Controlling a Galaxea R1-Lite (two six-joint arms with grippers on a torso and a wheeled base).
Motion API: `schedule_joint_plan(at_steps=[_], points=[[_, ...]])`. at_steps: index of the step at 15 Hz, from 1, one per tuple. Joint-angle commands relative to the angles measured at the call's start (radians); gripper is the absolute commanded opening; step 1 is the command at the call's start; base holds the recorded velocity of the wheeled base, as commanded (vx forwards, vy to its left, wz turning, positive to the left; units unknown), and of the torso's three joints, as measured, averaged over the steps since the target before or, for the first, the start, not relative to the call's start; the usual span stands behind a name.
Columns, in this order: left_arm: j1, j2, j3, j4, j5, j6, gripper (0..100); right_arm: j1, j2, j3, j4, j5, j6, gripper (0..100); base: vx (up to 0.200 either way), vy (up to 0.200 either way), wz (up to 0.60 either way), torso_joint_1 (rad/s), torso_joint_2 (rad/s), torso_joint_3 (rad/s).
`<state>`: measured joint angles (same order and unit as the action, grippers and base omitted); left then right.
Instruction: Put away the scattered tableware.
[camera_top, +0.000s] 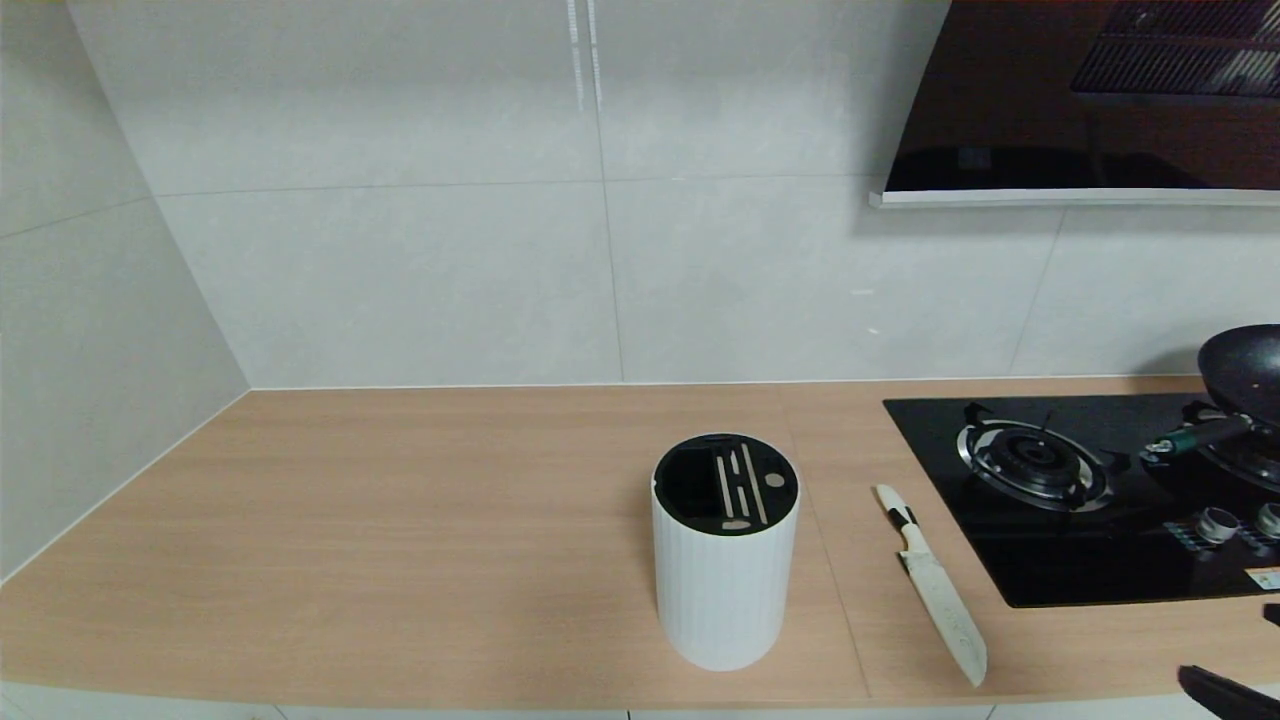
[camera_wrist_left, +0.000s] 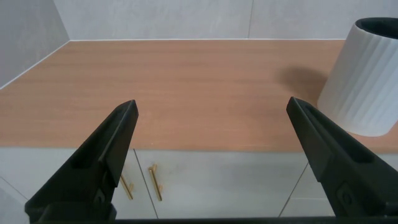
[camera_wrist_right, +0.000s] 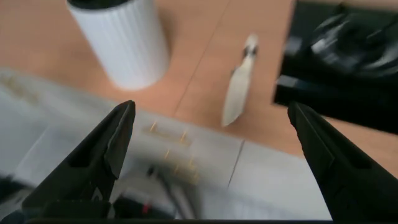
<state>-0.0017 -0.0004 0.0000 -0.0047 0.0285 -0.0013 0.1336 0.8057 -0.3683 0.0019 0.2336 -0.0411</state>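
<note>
Seeing a white knife flat on the tabletop, tip toward the near edge, between the upright ribbed white holder and the black hob. Hovering off the front edge with the left tool, spread wide, gripping nothing. Same for the right tool: wide apart, facing knife and holder

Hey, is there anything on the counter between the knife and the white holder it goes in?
Nothing visible. Only bare counter lies between the knife and the holder, which stands to its left; the stove is on the knife's other side.
</note>
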Motion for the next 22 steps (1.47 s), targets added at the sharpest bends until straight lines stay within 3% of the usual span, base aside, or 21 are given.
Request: schedule_joint_plan(at_steps=[1, 4, 10, 14, 22], points=[[0.0, 0.0, 0.0, 0.0, 0.001, 0.0, 100, 0.084, 0.48, -0.156, -0.063, -0.007, 0.001, 100, 0.0, 0.0, 0.0, 0.0, 0.0, 0.0], [0.0, 0.0, 0.0, 0.0, 0.001, 0.0, 100, 0.09, 0.708, -0.195, -0.237, -0.056, -0.003, 100, 0.0, 0.0, 0.0, 0.0, 0.0, 0.0], [0.0, 0.0, 0.0, 0.0, 0.001, 0.0, 100, 0.09, 0.984, -0.208, -0.398, -0.126, -0.003, 100, 0.0, 0.0, 0.0, 0.0, 0.0, 0.0], [0.0, 0.0, 0.0, 0.0, 0.001, 0.0, 100, 0.09, 1.207, -0.196, -0.606, -0.257, 0.0, 100, 0.0, 0.0, 0.0, 0.0, 0.0, 0.0], [0.0, 0.0, 0.0, 0.0, 0.001, 0.0, 100, 0.089, 1.406, -0.179, -0.919, -0.267, 0.001, 100, 0.0, 0.0, 0.0, 0.0, 0.0, 0.0]])
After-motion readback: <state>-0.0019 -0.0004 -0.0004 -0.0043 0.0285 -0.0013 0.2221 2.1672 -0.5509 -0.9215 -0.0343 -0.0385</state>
